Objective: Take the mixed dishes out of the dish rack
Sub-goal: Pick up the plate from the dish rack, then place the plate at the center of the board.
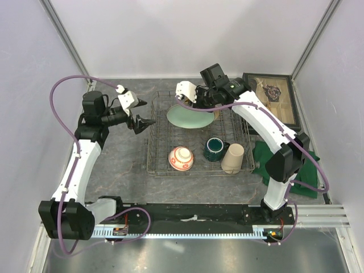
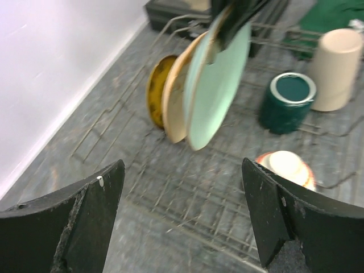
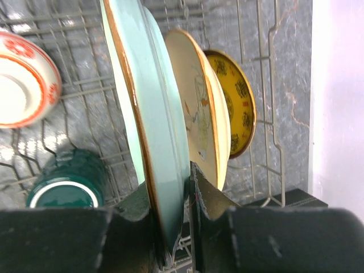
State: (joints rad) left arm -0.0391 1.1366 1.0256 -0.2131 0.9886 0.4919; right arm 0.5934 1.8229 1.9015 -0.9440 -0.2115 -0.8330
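Note:
The grey wire dish rack (image 1: 161,154) sits mid-table. My right gripper (image 1: 196,98) is shut on the top rim of the pale green plate (image 1: 190,118), which it is lifting out of the rack; its fingers pinch the rim (image 3: 170,199). Behind the plate (image 3: 151,114) stand a cream plate (image 3: 202,114) and the gold-brown patterned plate (image 3: 236,108). The red-and-white bowl (image 1: 181,158), dark green mug (image 1: 214,149) and beige tumbler (image 1: 232,157) lie at the rack's near end. My left gripper (image 1: 142,114) is open and empty just left of the rack, facing the plates (image 2: 219,85).
A dark glass-lidded box (image 1: 273,99) stands at the back right behind the rack. A green folded cloth (image 1: 304,170) lies right of the rack under my right arm. White walls close in on the left, right and back.

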